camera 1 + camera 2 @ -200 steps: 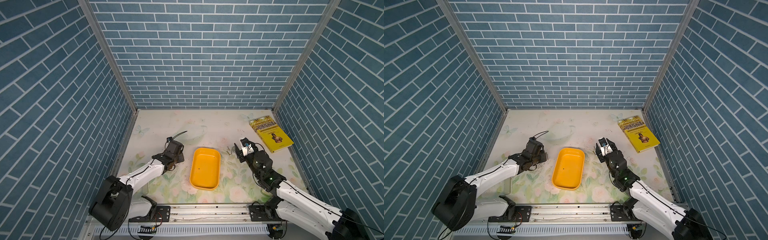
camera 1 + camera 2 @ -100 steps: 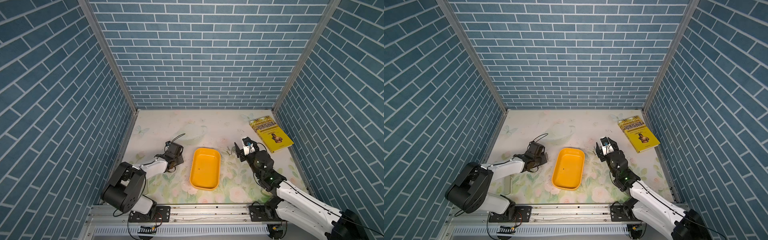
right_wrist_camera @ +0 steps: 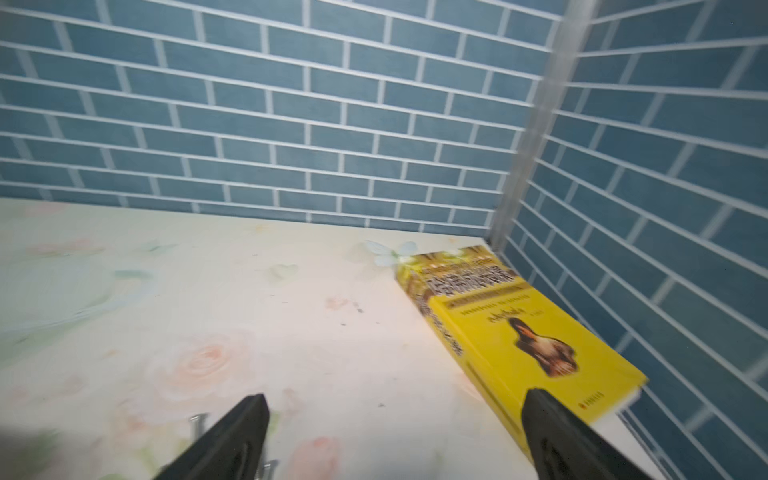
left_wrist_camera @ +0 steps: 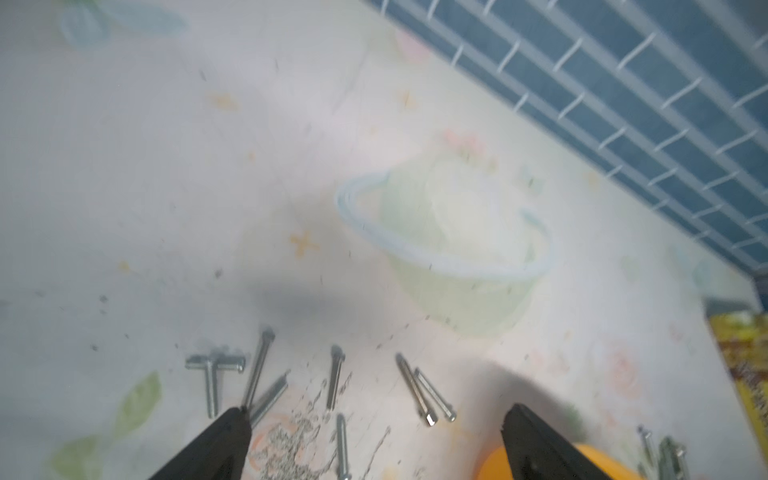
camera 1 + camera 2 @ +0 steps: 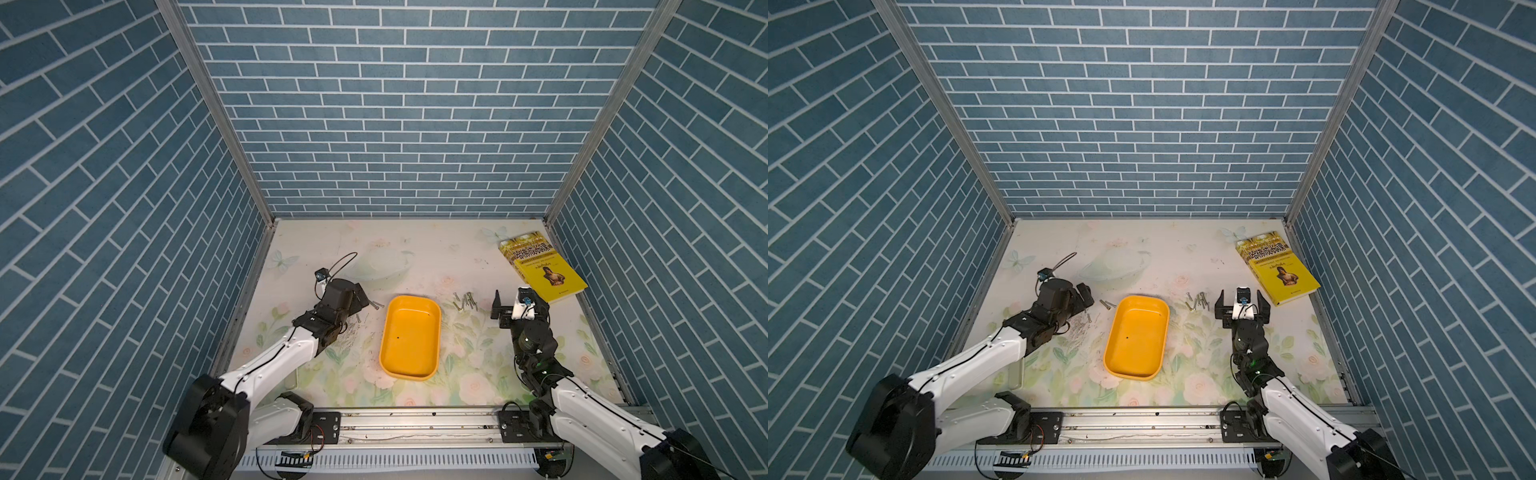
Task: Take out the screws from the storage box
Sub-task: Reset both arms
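The yellow-orange storage box [image 5: 411,345] [image 5: 1137,345] lies mid-table; only a small dark speck shows inside it. Several silver screws [image 5: 465,300] [image 5: 1198,300] lie in a pile on the mat off its far right corner. A few more screws [image 5: 376,305] [image 5: 1106,304] lie off its far left corner, and they spread out in the left wrist view [image 4: 334,382]. My left gripper [image 5: 358,297] [image 5: 1084,295] [image 4: 374,415] hangs open over them, holding nothing. My right gripper [image 5: 515,307] [image 5: 1241,305] [image 3: 395,403] is open and empty, just right of the right pile.
A yellow book with a portrait cover [image 5: 544,270] [image 5: 1279,266] [image 3: 519,332] lies at the far right, close beyond my right gripper. Dark scratch marks [image 5: 349,328] [image 4: 291,440] speckle the mat beside the left screws. Blue brick walls enclose three sides.
My left gripper has gone from shut to open above the left screws. My right gripper has opened wider and shifted a little to the right, away from the right pile.
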Available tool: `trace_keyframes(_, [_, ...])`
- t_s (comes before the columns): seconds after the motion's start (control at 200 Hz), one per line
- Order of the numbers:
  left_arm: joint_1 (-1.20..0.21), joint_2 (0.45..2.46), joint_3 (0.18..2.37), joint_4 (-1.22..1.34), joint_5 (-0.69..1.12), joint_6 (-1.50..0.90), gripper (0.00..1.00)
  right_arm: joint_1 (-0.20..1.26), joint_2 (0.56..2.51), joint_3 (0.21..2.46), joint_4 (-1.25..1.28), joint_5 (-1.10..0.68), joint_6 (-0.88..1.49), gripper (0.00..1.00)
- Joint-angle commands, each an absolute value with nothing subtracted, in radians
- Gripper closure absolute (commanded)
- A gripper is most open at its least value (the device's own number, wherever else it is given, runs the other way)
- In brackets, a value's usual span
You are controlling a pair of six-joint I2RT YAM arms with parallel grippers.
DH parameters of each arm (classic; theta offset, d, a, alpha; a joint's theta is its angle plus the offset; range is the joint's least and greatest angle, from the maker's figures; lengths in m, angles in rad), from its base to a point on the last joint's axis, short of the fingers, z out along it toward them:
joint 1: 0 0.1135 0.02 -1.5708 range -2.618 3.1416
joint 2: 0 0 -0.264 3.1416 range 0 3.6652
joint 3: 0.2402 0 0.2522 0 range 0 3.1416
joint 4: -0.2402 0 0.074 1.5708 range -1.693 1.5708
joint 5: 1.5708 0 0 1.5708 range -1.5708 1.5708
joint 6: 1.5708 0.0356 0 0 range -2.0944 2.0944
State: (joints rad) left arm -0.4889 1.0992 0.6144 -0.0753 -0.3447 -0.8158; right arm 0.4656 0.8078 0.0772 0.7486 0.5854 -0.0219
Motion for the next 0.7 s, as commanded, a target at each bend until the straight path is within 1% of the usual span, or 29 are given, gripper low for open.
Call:
trace_keyframes(0.0, [-0.514,1.0,0.639,-0.114,-0.651,-0.881,0.0,0.412,0.85,0.07,0.913,0.78,0.012,0.0])
trace_keyframes(0.07, [-0.515,0.956,0.627,-0.116,-0.766,-0.895,0.0,0.36,0.944,0.054,0.977,0.769,0.003,0.0])
trace_keyframes(0.12, [-0.513,0.943,0.612,-0.089,-0.83,-0.849,0.0,0.321,1.049,0.066,0.972,0.78,0.046,0.0])
trace_keyframes(0.13, [-0.513,0.941,0.61,-0.082,-0.845,-0.841,0.0,0.316,1.074,0.07,0.975,0.78,0.051,0.02])
trace_keyframes(0.145, [-0.512,0.941,0.607,-0.064,-0.872,-0.822,0.0,0.311,1.105,0.083,0.999,0.791,0.037,0.02])
trace_keyframes(0.16, [-0.513,0.94,0.601,-0.049,-0.887,-0.8,0.0,0.313,1.127,0.11,0.965,0.791,0.045,0.01])
trace_keyframes(0.2, [-0.512,0.943,0.593,-0.021,-0.932,-0.744,0.0,0.303,1.189,0.143,0.978,0.661,-0.02,0.0])
trace_keyframes(0.245, [-0.503,0.955,0.586,-0.003,-0.957,-0.7,0.0,0.304,1.258,0.168,1.034,0.599,-0.069,0.0])
trace_keyframes(0.305, [-0.484,0.978,0.561,0.055,-0.943,-0.604,0.0,0.3,1.325,0.201,1.074,0.552,-0.093,0.0])
trace_keyframes(0.37, [-0.443,1.013,0.543,0.05,-0.962,-0.594,0.0,0.29,1.381,0.221,1.138,0.435,-0.138,0.0])
trace_keyframes(0.405, [-0.412,1.031,0.529,0.064,-0.969,-0.59,0.0,0.283,1.416,0.246,1.131,0.382,-0.172,0.0])
trace_keyframes(0.43, [-0.387,1.043,0.516,0.111,-0.962,-0.556,0.0,0.281,1.449,0.269,1.122,0.352,-0.194,0.0])
trace_keyframes(0.45, [-0.37,1.052,0.484,0.167,-0.949,-0.512,0.0,0.272,1.484,0.275,1.161,0.319,-0.214,0.0])
trace_keyframes(0.465, [-0.359,1.057,0.464,0.207,-0.941,-0.477,0.0,0.263,1.499,0.288,1.152,0.325,-0.212,0.0])
trace_keyframes(0.495, [-0.336,1.074,0.429,0.3,-0.919,-0.412,0.0,0.248,1.499,0.333,1.057,0.327,-0.175,0.0])
trace_keyframes(0.54, [-0.287,1.103,0.383,0.425,-0.866,-0.326,0.0,0.207,1.492,0.328,1.065,0.267,-0.149,0.0])
trace_keyframes(0.595, [-0.231,1.144,0.338,0.539,-0.82,-0.299,0.0,0.157,1.487,0.294,1.12,0.22,-0.102,0.0])
trace_keyframes(0.62, [-0.206,1.162,0.311,0.599,-0.779,-0.287,0.0,0.115,1.497,0.281,1.147,0.159,-0.066,0.0])
trace_keyframes(0.66, [-0.177,1.189,0.264,0.697,-0.716,-0.259,0.0,0.032,1.51,0.275,1.161,0.0,-0.023,0.0])
trace_keyframes(0.695, [-0.161,1.218,0.231,0.784,-0.696,-0.246,0.0,0.012,1.522,0.252,1.208,-0.034,-0.025,0.0])
